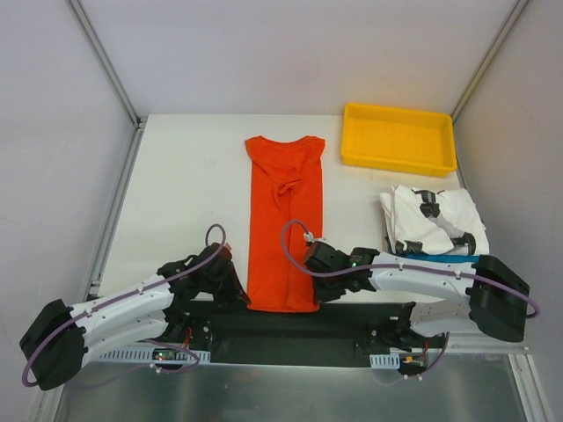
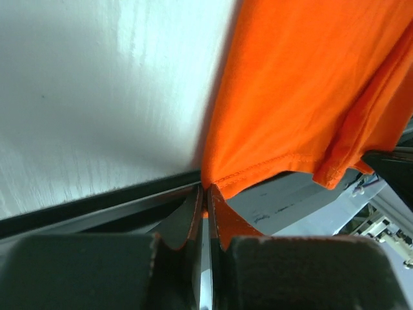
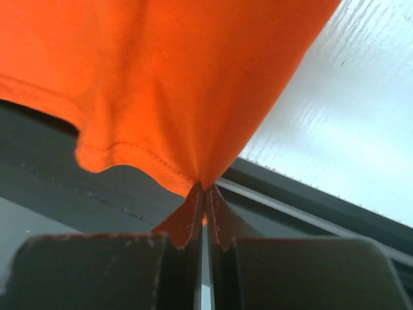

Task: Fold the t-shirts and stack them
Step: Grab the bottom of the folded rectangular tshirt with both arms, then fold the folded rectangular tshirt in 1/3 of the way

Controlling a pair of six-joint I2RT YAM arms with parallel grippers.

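The orange-red t-shirt [image 1: 283, 224] lies as a long narrow strip down the middle of the white table, collar end far, hem at the near edge. My left gripper [image 1: 239, 297] is shut on the hem's near left corner; the left wrist view shows the cloth [image 2: 303, 97] pinched at the fingertips [image 2: 206, 188]. My right gripper [image 1: 318, 294] is shut on the hem's near right corner; the right wrist view shows the cloth [image 3: 168, 77] pinched at the tips [image 3: 204, 188]. A crumpled white t-shirt with dark markings [image 1: 431, 220] lies on a blue one [image 1: 437, 257] at the right.
A yellow plastic tray [image 1: 398, 138] stands at the far right of the table. A black rail [image 1: 299, 321] runs along the table's near edge under the hem. Metal frame posts rise at the back corners.
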